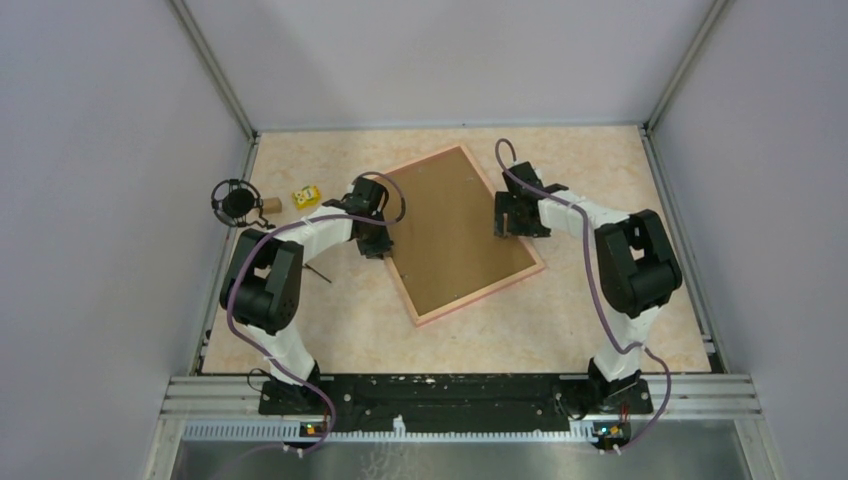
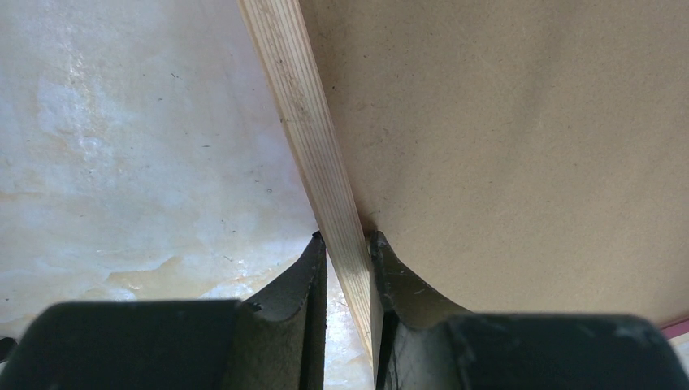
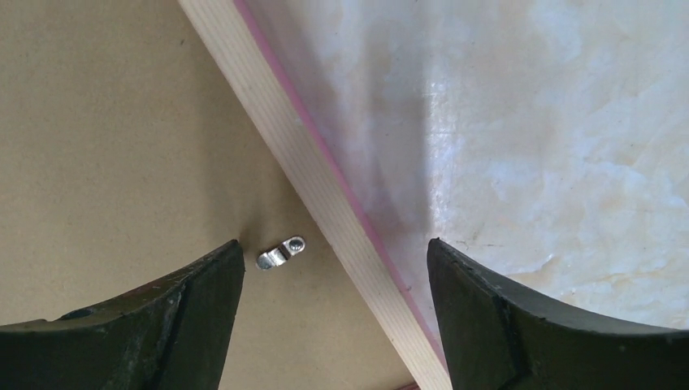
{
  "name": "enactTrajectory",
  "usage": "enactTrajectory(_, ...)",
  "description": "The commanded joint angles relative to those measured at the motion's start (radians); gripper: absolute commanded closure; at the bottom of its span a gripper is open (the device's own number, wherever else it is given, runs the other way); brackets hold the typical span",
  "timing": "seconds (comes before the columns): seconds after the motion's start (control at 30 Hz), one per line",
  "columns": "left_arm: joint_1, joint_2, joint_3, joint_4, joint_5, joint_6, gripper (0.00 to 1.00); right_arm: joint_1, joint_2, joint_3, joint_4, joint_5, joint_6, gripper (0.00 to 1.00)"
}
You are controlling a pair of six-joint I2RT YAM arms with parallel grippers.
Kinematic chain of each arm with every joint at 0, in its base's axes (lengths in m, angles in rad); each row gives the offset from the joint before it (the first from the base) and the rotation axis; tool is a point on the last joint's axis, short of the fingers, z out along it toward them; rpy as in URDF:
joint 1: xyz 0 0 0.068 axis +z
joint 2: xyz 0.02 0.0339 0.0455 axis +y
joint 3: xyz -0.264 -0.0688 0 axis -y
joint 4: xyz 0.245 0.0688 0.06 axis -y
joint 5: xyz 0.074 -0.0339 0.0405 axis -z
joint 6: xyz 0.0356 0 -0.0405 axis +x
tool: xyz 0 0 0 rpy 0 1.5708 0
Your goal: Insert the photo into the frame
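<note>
On a pale marbled tabletop [image 1: 620, 170], pictured back-up and skewed: a thin salmon-pink rectangular picture frame [image 1: 480, 297] of pale wood, filled rail to rail by a flat brown cardboard backing board [image 1: 450, 235].

Pinched across the frame's left rail by the black two-finger left gripper [image 2: 348, 244], one finger on the outer side of the frame, the other on the board side, both pressed close to the wood. Straddled at the frame's right rail by the black right gripper [image 3: 335, 252], jaws spread wide and touching nothing, with a small silver metal turn clip [image 3: 280, 253] just inside that rail, between them.

Not found in any view: the sky-and-cloud photo. Possibly under the board inside the frame, though could not be told.

Judged light and stiff along its narrow rails, yet liable to slide on the smooth top if pushed from one side only. Best taken across a rail, as at the left, never by the board. Judged fiddly at the clip: small, flat, easily missed or bent by broad fingertips. Expected of the print once outside the frame: thin, floppy, quickly creased, best lifted by its border.

Scattered well beyond the frame's left rail: a small yellow box [image 1: 306, 197], a cork-coloured block [image 1: 271, 205] and a black round object [image 1: 236, 202].
</note>
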Motion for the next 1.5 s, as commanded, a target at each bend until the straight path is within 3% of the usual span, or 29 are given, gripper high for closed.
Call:
enactTrajectory(0.0, 0.011, 0.036, -0.032, -0.04, -0.026, 0.068, 1.0, 0.002, 0.026, 0.058, -0.052, 0.063, 0.016, 0.2)
enactTrajectory(0.17, 0.018, 0.036, -0.026, -0.043, -0.026, 0.069, 1.0, 0.002, 0.042, 0.068, -0.066, 0.059, 0.01, 0.22)
enactTrajectory(0.97, 0.03, 0.034, -0.024, -0.04, -0.026, 0.07, 1.0, -0.016, -0.005, 0.016, -0.12, -0.044, -0.119, 0.56)
enactTrajectory(1.3, 0.036, 0.039, -0.024, -0.043, -0.027, 0.074, 1.0, -0.019, -0.02, -0.03, -0.096, -0.078, -0.209, 0.6)
enactTrajectory(1.47, 0.039, 0.039, -0.023, -0.042, -0.026, 0.076, 1.0, -0.021, -0.021, -0.055, -0.09, -0.058, -0.247, 0.54)
